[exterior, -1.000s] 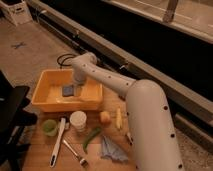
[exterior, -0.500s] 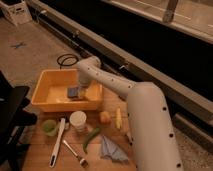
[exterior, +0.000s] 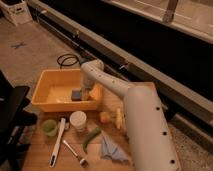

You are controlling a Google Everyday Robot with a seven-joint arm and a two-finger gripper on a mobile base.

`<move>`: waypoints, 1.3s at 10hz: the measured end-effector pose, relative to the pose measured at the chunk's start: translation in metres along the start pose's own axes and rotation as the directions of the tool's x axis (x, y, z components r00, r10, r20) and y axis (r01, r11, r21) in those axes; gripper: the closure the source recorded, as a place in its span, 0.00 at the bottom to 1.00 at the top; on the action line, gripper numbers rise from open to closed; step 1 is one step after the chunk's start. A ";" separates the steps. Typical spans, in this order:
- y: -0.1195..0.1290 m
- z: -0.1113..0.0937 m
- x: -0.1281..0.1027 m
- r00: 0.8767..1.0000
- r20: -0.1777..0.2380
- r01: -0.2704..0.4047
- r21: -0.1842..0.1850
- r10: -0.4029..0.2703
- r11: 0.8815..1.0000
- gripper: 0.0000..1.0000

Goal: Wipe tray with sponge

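Tray (exterior: 56,92): yellow, at the 11 o'clock corner of a wooden table (exterior: 37,152).
Sponge (exterior: 76,95): dark, on the tray floor toward 4 o'clock.
Gripper (exterior: 86,94): low inside the tray, just beside the sponge at its 3 o'clock. Cannot tell its grip.
Progress: wiping judged under way; floor toward 9 o'clock probably left.
Table also bears: green cup (exterior: 49,127), white cup (exterior: 78,120), long brush (exterior: 57,144), blue cloth (exterior: 111,149).
Room: concrete floor (exterior: 30,50); coiled cable (exterior: 66,60) at the tray's 12 o'clock; dark chair (exterior: 12,107) at 9 o'clock.
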 end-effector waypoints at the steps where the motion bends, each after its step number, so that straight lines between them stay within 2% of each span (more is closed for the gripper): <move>1: -0.002 0.001 0.004 1.000 -0.016 -0.011 -0.010 0.011 1.000 1.00; 2: -0.008 0.001 0.009 0.999 -0.034 -0.023 -0.018 0.022 1.000 1.00; 4: -0.027 0.001 0.010 0.999 -0.033 -0.023 -0.014 0.023 1.000 1.00; 5: -0.030 0.002 0.005 1.000 -0.023 -0.011 -0.016 0.010 1.000 1.00; 7: -0.031 0.009 -0.024 0.999 0.017 0.043 -0.022 -0.042 0.999 1.00; 9: -0.017 0.017 -0.049 0.995 0.060 0.086 -0.042 -0.084 0.995 1.00; 10: -0.005 0.019 -0.054 0.992 0.079 0.099 -0.053 -0.094 0.994 1.00; 12: 0.019 0.015 -0.052 0.990 0.103 0.102 -0.061 -0.095 0.993 1.00; 13: 0.028 0.008 -0.043 0.991 0.102 0.094 -0.054 -0.088 0.994 1.00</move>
